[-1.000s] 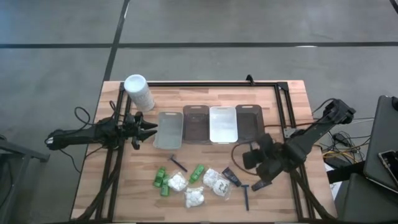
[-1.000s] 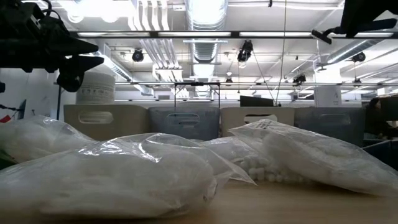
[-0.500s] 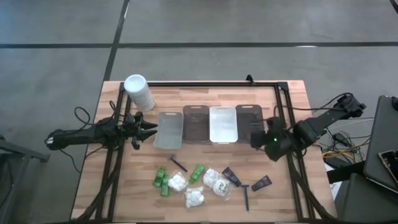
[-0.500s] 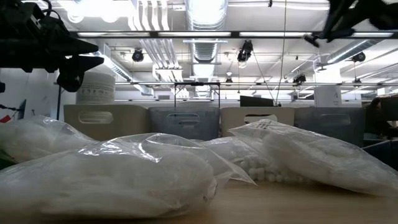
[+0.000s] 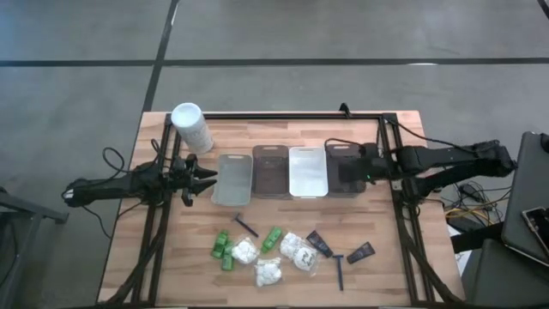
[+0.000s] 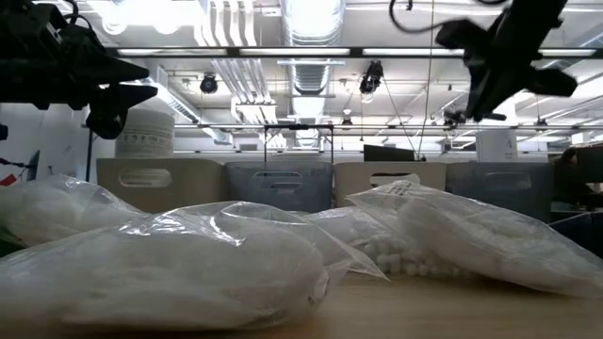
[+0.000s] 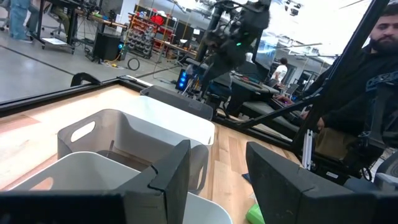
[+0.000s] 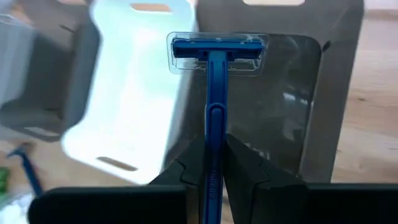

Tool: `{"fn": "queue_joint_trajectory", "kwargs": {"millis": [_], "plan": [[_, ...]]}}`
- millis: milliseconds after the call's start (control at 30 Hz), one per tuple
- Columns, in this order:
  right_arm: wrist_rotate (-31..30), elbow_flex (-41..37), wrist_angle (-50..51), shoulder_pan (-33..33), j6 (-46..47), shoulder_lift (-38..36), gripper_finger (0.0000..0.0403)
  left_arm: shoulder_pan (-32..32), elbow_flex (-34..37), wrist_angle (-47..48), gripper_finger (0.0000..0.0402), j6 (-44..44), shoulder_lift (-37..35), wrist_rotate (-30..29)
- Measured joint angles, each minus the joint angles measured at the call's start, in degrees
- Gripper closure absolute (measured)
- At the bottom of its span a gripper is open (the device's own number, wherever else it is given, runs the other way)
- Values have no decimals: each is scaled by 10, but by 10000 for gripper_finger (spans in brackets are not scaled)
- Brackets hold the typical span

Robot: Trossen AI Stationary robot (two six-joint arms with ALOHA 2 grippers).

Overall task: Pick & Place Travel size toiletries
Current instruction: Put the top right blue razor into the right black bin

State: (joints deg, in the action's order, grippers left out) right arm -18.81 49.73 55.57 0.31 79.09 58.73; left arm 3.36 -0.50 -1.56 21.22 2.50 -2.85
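razor (image 8: 211, 118) pinched by handle in right gripper (image 8: 210, 163), fingers pressing together on the blue stem, clear-capped head sticking out ahead of the fingertips. hanging over the darkest tray (image 8: 311, 112) at the right end of the row, not yet released. long axis running straight along the gripper's reach, so in the high view pointing mostly down and toward 12 o'clock along the dark tray. head sitting near the seam between dark tray and white tray (image 8: 134, 93); judging that the drop needs the razor kept toward the 3 o'clock side so it lands in the dark one.

right gripper (image 5: 358, 169) reaching in from 3 o'clock, above the dark tray (image 5: 343, 151). left gripper (image 5: 202, 178) waiting at 9 o'clock beside the leftmost tray (image 5: 232, 180), fingers spread, holding nothing.

remaining toiletries lying at 6 o'clock of the trays: green bottles (image 5: 225, 246), white packets (image 5: 271, 271), black tubes (image 5: 360, 251), two more razors (image 5: 340, 269). right arm clearly nearer for the release.
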Motion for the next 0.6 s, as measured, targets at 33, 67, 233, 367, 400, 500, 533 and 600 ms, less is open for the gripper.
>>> {"fn": "queue_joint_trajectory", "kwargs": {"millis": [33,67,233,367,400,500,533,600], "plan": [[19,-11,-12,-21,-20,2,371,0,0,0,241,0,0,0],[39,-22,-24,-41,-35,3,371,0,0,0,241,0,0,0],[120,-78,-114,-126,-103,14,370,0,0,0,241,0,0,0],[140,-98,-149,-157,-118,19,370,0,0,0,241,0,0,0],[144,-101,-147,-163,-121,19,370,0,0,0,241,0,0,0],[162,-113,-145,-178,-123,19,370,0,0,0,241,0,0,0],[168,-119,-144,-182,-124,19,370,0,0,0,241,0,0,0],[176,-130,-146,-187,-126,22,369,0,0,0,241,0,0,0]]}}
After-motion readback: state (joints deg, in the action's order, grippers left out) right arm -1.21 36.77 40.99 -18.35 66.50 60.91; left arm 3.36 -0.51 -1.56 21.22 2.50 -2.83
